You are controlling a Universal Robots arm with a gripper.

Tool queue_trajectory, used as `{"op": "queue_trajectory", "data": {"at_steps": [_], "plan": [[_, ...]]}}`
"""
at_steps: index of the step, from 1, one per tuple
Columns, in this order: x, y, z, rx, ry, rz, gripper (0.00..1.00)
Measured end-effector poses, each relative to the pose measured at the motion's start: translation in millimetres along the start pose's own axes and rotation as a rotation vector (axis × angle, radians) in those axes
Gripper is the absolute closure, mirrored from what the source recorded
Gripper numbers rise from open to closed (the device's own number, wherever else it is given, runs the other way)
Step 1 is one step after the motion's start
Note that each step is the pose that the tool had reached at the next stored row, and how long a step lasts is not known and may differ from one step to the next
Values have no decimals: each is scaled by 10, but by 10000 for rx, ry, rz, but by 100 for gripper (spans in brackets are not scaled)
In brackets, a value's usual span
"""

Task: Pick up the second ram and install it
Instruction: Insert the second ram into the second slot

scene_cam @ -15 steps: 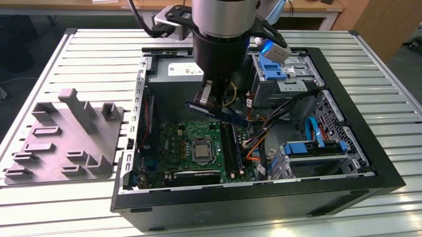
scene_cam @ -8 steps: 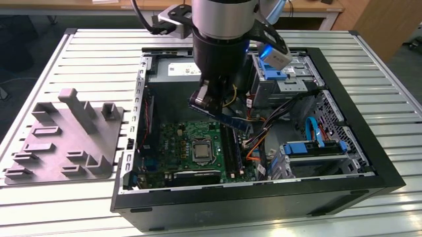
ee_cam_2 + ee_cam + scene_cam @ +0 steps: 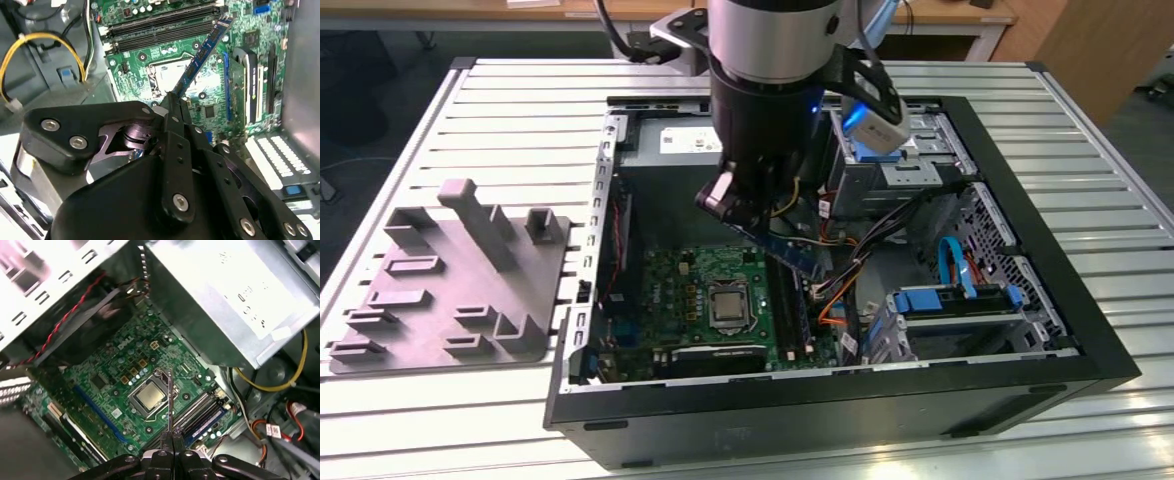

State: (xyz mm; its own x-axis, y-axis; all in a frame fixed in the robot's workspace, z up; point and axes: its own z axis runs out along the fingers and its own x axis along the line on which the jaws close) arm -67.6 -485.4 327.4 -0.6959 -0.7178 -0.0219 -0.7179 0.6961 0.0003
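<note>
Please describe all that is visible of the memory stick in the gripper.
The second ram is a long, narrow, flat board, dark blue-green, with small chips in a row. The gripper holds one end between its fingers. The stick slants above the motherboard, its free end toward the memory slots; contact there cannot be told.
</note>
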Motion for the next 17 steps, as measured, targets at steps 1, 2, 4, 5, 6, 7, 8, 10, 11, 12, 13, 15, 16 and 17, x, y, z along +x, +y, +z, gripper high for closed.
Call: {"op": "queue_trajectory", "data": {"at_steps": [1, 2, 4, 5, 6, 7, 8, 10, 11, 12, 13, 15, 16, 17], "plan": [[0, 0, 3, 4, 0, 178, 88], [0, 0, 6, 8, 0, 359, 88], [0, 0, 12, 16, -1, 719, 88], [0, 0, 15, 19, -1, 898, 88], [0, 0, 18, 24, 0, 1094, 88], [0, 0, 20, 28, 0, 1275, 88], [0, 0, 23, 32, 0, 1453, 88], [1, 0, 29, 40, 0, 1813, 88], [1, 0, 32, 43, -1, 1994, 88], [1, 0, 35, 47, -1, 2174, 88], [1, 0, 38, 52, -1, 2364, 88], [1, 0, 44, 60, -1, 2728, 88], [1, 0, 47, 64, -1, 2910, 88], [1, 0, 50, 68, -1, 3088, 88]]}}
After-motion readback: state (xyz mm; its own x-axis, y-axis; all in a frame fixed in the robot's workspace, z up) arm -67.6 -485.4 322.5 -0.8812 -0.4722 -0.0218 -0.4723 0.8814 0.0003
